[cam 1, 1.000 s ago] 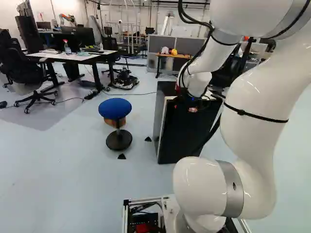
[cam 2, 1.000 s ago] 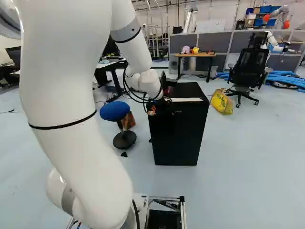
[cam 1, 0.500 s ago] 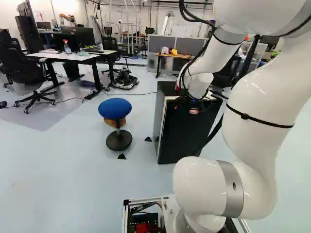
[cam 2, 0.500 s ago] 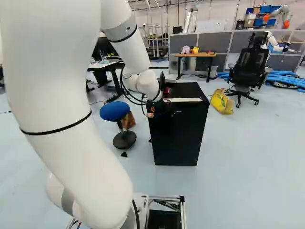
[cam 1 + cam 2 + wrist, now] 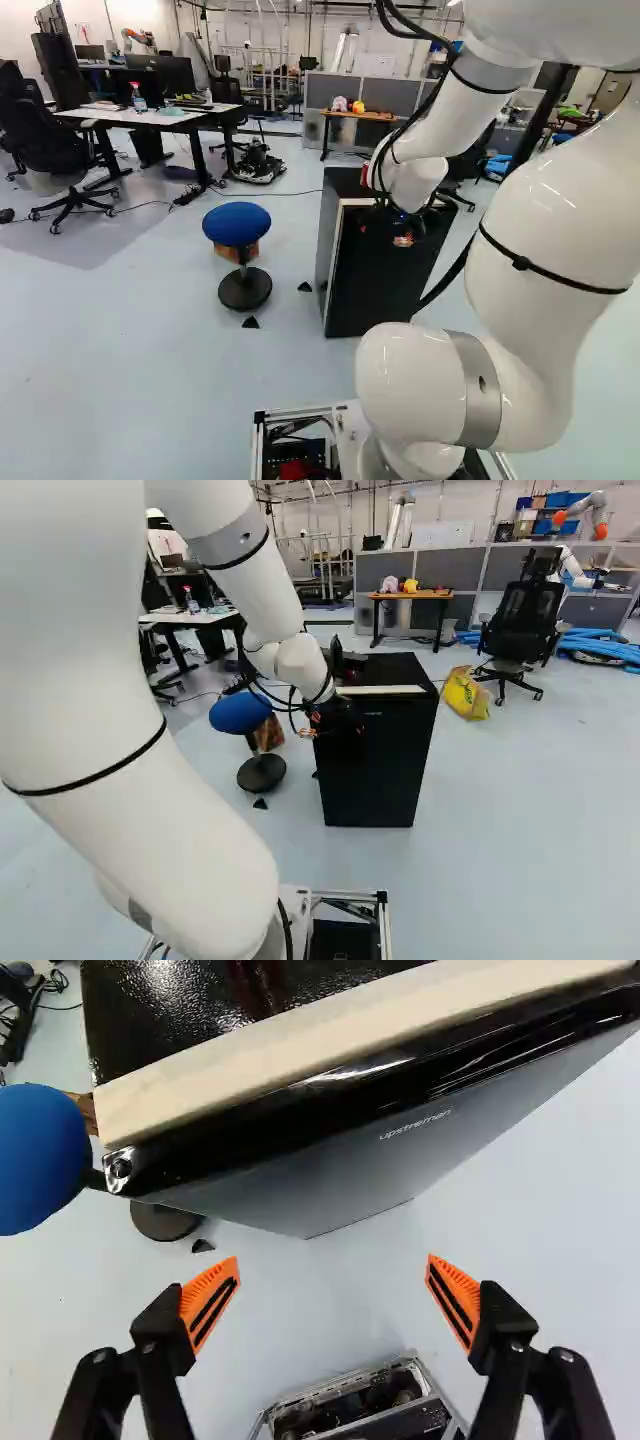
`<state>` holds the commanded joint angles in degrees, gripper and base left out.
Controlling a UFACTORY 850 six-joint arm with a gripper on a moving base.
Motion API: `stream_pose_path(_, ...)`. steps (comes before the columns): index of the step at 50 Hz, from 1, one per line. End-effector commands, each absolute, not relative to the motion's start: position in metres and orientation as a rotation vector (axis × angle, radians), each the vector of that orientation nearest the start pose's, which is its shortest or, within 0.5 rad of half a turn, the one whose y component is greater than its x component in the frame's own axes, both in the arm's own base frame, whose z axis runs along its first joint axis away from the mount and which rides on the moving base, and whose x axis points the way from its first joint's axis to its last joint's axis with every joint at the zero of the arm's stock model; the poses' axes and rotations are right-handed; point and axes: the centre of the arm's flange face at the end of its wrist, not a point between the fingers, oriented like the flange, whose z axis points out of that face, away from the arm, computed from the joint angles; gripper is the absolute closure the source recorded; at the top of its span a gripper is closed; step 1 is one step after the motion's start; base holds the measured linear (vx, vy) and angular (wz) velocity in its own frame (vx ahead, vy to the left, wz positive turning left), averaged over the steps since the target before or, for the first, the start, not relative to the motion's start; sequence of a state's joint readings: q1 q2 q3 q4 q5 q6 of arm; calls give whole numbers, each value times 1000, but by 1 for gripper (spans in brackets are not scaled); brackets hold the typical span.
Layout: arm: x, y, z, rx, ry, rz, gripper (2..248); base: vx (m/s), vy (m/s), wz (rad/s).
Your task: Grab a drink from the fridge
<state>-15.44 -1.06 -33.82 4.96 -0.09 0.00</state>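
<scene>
1. You are facing a closed black fridge (image 5: 375, 770), its interior hidden.
2. Your gripper (image 5: 335, 726) is holding its fingers (image 5: 202, 1290) wide apart, the fridge door (image 5: 330, 1180) ahead of them.
3. The drink's location is escaping view.

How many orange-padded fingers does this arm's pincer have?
2 fingers, standing well apart on the pincer: one on the side nearer the blue stool, the other opposite. The fridge is ahead of both.
</scene>
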Motion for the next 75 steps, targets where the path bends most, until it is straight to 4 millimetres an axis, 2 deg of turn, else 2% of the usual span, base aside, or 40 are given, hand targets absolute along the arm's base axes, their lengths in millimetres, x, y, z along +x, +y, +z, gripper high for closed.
stream_pose_path(38, 393, -107, 413, -2943, 485, -1247, 3, 0, 0, 0)
stream_pose_path(75, 410, -106, 430, -2823, 373, -1597, 3, 0, 0, 0)
